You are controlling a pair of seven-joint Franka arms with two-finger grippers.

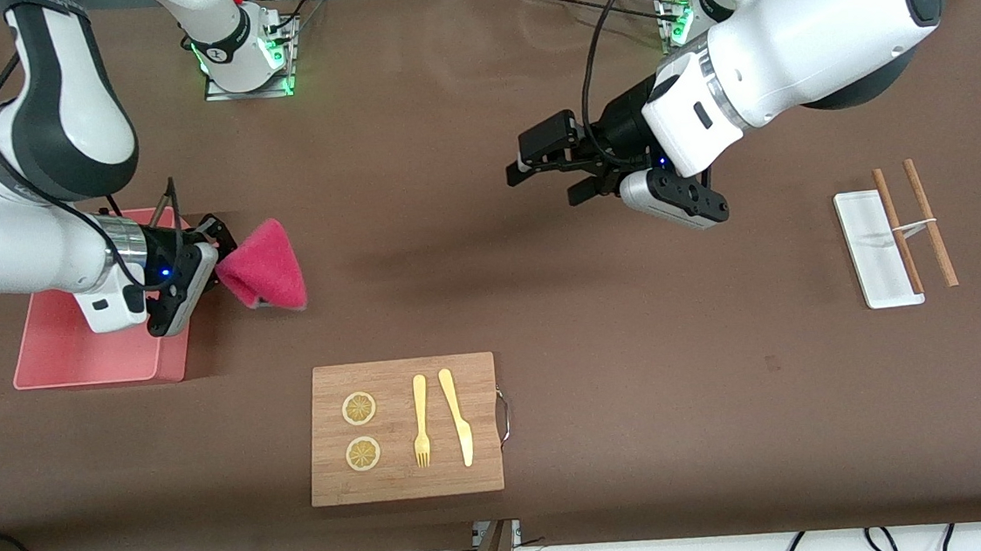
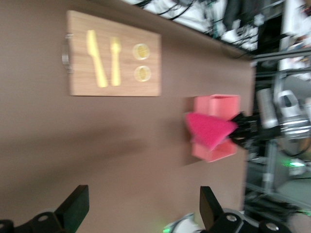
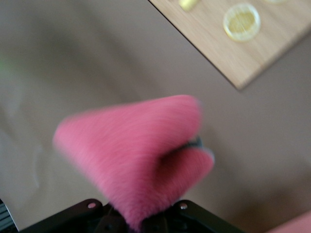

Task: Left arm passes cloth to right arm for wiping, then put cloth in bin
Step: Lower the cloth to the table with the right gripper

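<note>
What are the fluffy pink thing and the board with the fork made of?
The cloth looks like soft fuzzy fabric, maybe microfibre: its pink face is furry and it folds. The cutting board looks like pale matte wood, perhaps bamboo: fine straight grain shows.

bare brown table open between the two arms, cutting board with fork and knife nearer the camera, pink bin under the right arm, white tray with sticks toward the left arm's end
</note>
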